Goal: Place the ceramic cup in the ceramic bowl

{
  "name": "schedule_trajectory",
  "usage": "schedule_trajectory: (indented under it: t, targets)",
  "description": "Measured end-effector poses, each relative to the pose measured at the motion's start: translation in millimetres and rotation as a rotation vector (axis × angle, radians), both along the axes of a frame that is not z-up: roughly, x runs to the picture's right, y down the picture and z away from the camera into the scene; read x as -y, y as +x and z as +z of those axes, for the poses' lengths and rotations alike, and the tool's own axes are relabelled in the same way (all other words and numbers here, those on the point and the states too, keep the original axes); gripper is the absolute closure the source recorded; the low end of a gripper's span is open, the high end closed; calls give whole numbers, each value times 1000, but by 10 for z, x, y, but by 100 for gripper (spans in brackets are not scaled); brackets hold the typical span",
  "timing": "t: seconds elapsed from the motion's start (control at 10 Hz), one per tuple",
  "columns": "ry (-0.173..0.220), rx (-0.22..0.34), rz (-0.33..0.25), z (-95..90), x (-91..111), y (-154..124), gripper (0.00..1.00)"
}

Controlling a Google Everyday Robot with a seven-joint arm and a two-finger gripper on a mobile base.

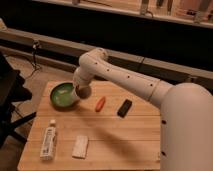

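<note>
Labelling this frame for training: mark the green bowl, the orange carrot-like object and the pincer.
green bowl (60,98), camera view, bare inside near its front rim.
orange carrot-like object (100,103), camera view, its middle.
pincer (82,92), camera view, arm's tip at the bowl's right rim.

A pale wooden desk of jointed planks, matt in finish, carries a green ceramic bowl with a paler, glossy inside. The robot's hand, at the bowl's rim, ends a white arm whose smooth shell looks like plastic with a soft sheen. An orange carrot-shaped piece and a black block look matt; a white bottle looks plastic.
</note>
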State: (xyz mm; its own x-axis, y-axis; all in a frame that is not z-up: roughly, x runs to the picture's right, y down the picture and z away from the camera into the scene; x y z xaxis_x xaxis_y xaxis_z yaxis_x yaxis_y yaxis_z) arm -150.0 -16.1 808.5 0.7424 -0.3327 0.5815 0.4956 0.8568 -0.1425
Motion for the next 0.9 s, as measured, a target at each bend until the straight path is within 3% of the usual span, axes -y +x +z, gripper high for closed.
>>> schedule_trajectory:
  t: [0.9]
  targets:
    - [16, 25, -7, 61, 45, -156, 99]
